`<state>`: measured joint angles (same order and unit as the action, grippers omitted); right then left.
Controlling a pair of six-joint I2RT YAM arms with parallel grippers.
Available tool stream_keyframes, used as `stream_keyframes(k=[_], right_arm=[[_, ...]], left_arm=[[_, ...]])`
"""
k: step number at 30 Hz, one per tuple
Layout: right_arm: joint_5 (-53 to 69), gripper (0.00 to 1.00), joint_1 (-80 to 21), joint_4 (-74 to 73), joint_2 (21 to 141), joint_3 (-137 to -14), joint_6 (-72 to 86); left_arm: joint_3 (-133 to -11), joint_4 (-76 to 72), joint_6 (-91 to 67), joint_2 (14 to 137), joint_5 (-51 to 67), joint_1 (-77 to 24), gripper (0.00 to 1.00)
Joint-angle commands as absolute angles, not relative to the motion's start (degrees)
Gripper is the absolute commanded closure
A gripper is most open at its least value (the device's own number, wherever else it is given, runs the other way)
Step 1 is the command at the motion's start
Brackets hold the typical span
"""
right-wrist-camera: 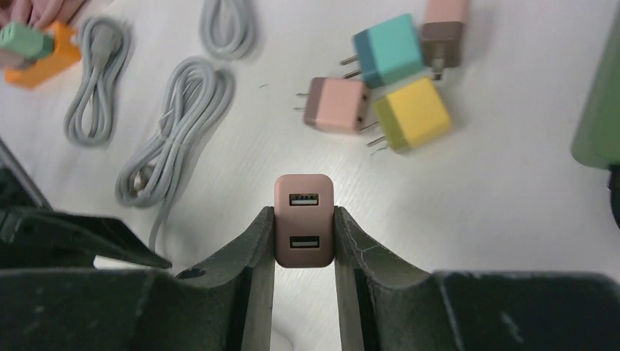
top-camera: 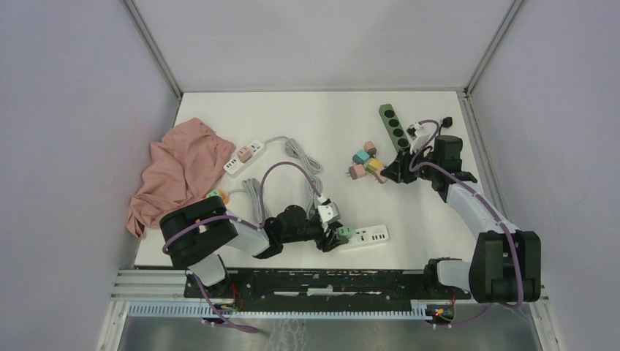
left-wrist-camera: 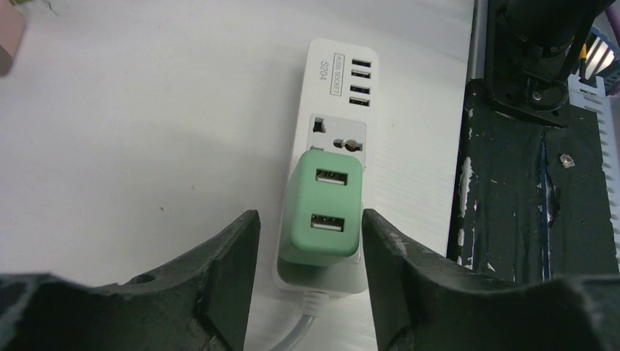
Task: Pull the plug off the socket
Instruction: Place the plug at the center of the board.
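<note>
So, green plug (left-wrist-camera: 322, 212): seated in the end socket of the white power strip (left-wrist-camera: 340, 95), near the front edge of the table (top-camera: 307, 117), not pulled out yet.
Left gripper (left-wrist-camera: 308, 219): spread, one finger on each side of the plug with a small gap on both, looks lined up to squeeze and pull.
Right gripper (right-wrist-camera: 304, 219): pinching a brown plug (right-wrist-camera: 304, 186), in no socket, prongs hidden.
Loose pile: teal plug (right-wrist-camera: 387, 47), pink plug (right-wrist-camera: 336, 102) and yellow plug (right-wrist-camera: 413, 113) lie bunched together, probably ones already out.
Containers: none really, only the strip holds anything.

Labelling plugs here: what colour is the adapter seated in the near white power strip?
The adapter is mint green; the left wrist view shows it best.
</note>
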<state>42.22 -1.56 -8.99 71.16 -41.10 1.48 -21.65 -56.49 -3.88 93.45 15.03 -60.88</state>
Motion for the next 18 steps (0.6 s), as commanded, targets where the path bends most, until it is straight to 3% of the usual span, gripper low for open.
stream_keyframes(k=[1, 8, 18], right_arm=[[33.33, 0.98, 0.25, 1.10, 74.70, -41.53, 20.10], [32.88, 0.91, 3.71, 1.05, 83.73, -42.38, 27.50], [38.85, 0.80, 7.64, 3.59, 92.06, -43.24, 32.32]], left_arm=[[-22.15, -55.74, -7.78, 93.02, 14.03, -60.82, 0.36], [-21.08, -56.05, -8.29, 89.56, 13.20, -60.82, 0.27], [-20.43, -52.60, -7.91, 81.16, 11.82, -60.78, 0.25]])
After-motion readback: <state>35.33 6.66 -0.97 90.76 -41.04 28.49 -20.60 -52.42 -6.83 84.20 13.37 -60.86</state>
